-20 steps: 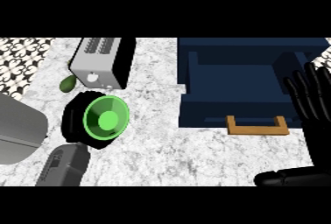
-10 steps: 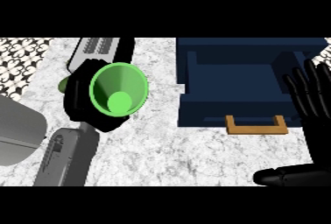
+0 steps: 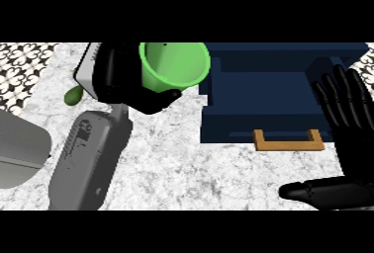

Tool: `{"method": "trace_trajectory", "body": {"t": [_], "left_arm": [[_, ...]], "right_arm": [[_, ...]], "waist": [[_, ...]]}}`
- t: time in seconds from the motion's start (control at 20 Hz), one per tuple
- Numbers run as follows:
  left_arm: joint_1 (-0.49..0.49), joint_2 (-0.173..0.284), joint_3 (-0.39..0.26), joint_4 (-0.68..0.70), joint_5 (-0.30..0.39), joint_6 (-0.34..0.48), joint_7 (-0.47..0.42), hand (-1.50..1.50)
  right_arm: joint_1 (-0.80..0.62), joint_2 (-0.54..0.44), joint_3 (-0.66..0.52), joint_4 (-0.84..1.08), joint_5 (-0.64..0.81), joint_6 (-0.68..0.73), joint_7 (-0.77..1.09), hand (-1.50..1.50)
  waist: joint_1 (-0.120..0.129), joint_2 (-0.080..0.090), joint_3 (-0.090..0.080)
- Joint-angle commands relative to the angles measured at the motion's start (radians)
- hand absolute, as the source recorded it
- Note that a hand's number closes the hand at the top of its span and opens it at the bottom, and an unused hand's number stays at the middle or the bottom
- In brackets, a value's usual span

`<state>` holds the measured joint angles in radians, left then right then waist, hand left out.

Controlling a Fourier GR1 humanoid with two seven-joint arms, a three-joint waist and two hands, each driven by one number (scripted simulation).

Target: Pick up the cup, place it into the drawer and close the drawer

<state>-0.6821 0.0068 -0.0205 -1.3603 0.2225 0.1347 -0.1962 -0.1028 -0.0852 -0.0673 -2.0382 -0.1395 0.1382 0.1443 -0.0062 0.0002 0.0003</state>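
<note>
My left hand (image 3: pixel 130 79) is curled round a bright green cup (image 3: pixel 174 64) and holds it up above the counter, its open mouth tilted toward me. The cup hangs just left of the dark blue drawer (image 3: pixel 281 104), overlapping its left wall. That drawer stands pulled open, with a wooden handle (image 3: pixel 288 140) on its near front. My right hand (image 3: pixel 349 143) rests open at the right edge, fingers straight and pointing up, beside the drawer's right side.
A white and grey toaster (image 3: pixel 89 69) shows behind my left hand at the back left. A small green fruit (image 3: pixel 72 95) lies beside it. A grey rounded object (image 3: pixel 18 148) sits at the left edge. Marble counter (image 3: pixel 190 173) spreads in front.
My left hand has lifted the green cup off the counter and carried it up and right toward the drawer. The right hand has not moved.
</note>
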Motion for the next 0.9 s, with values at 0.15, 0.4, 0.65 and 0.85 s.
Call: {"method": "trace_trajectory", "body": {"t": [0.15, 0.4, 0.65, 0.85], "left_arm": [[-0.198, -0.007, -0.020, 0.159, -0.009, 0.078, 0.028, 1.50], [-0.271, -0.007, -0.083, 0.207, -0.008, 0.149, 0.078, 1.50], [-0.402, 0.004, -0.024, 0.417, -0.010, 0.114, 0.043, 1.50], [-0.390, -0.007, -0.137, 0.539, 0.082, 0.189, -0.091, 1.50]], "right_arm": [[0.039, -0.007, -0.016, -0.035, -0.038, 0.015, 0.020, -1.50], [0.044, -0.014, -0.028, -0.023, -0.022, 0.022, -0.016, -1.50], [0.087, -0.005, -0.019, -0.084, -0.029, 0.027, -0.015, -1.50], [0.044, -0.025, -0.044, -0.030, -0.046, 0.031, 0.006, -1.50]], "waist": [[-0.008, 0.001, 0.000], [-0.006, 0.000, 0.000], [-0.013, 0.002, 0.000], [-0.021, 0.004, 0.000]]}}
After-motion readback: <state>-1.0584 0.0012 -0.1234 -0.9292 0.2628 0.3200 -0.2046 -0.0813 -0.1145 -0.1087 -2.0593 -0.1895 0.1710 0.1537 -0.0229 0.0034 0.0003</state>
